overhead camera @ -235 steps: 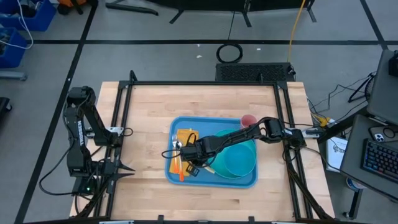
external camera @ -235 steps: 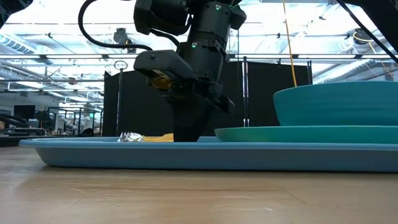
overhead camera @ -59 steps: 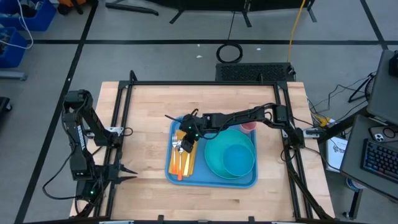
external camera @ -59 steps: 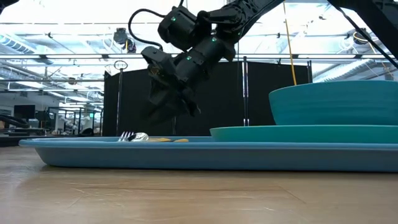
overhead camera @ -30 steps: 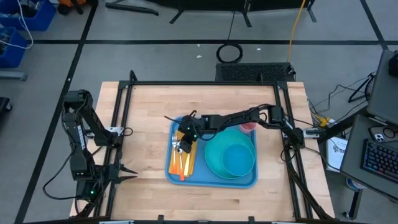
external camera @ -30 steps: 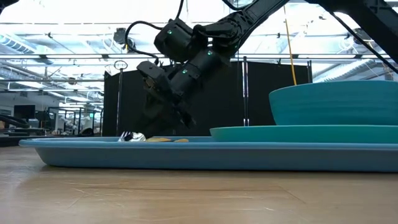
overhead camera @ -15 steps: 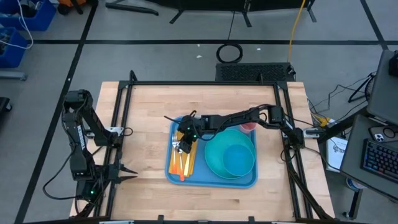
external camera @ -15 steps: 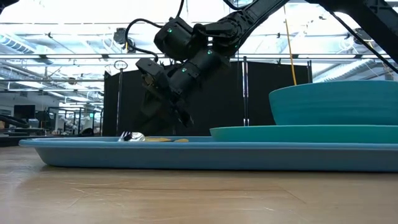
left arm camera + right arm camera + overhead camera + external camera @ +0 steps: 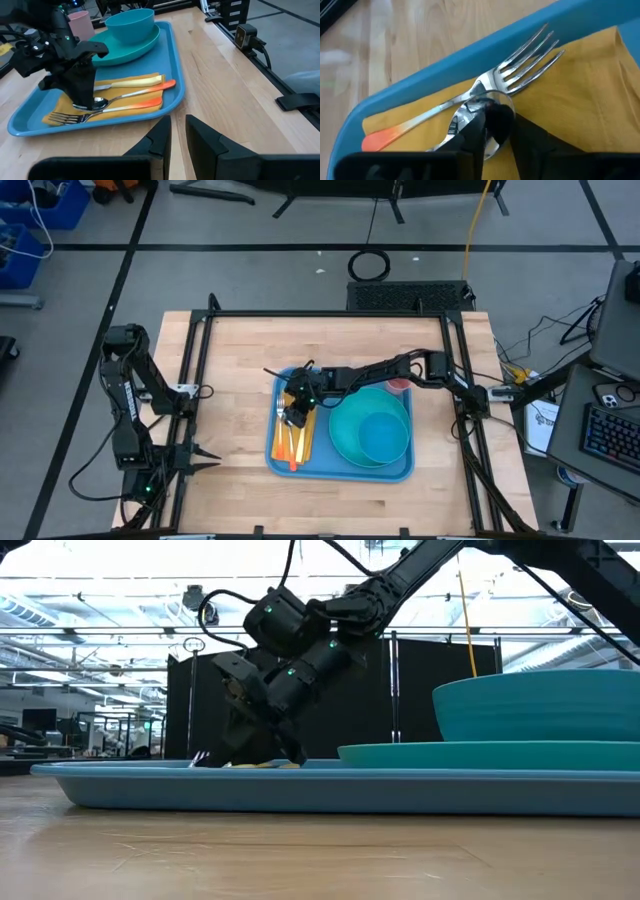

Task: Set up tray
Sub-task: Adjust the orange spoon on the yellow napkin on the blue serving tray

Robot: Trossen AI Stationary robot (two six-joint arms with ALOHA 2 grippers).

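Note:
The light-blue tray (image 9: 335,471) lies on the wooden table. On its left part a yellow napkin (image 9: 127,80) bears a spoon (image 9: 131,92) and a fork (image 9: 102,111), both with orange handles. My right gripper (image 9: 293,414) reaches across the tray from the right and has come down on the spoon's bowl, closing on it; the right wrist view shows the fork's tines (image 9: 532,55) just beyond. My left gripper (image 9: 178,132) waits at the table's left edge, its fingers close together with nothing between them. My right gripper (image 9: 497,122) has the spoon's bowl (image 9: 465,111) between its two fingertips (image 9: 522,132), one on each side. The fingers slant down onto it from the tray's far right. The spoon lies on the napkin, and the gripper hides its handle in the right wrist view.
A teal plate (image 9: 372,455) with a teal bowl (image 9: 130,22) on it fills the tray's right half. A pink cup (image 9: 400,377) stands at the tray's far right corner. Bare wood lies left of and in front of the tray. The frame's posts (image 9: 190,370) stand along the table's sides.
My right gripper has sunk from above the tray's left part down to the spoon's bowl on the napkin. Spoon, fork and napkin have stayed where they were.

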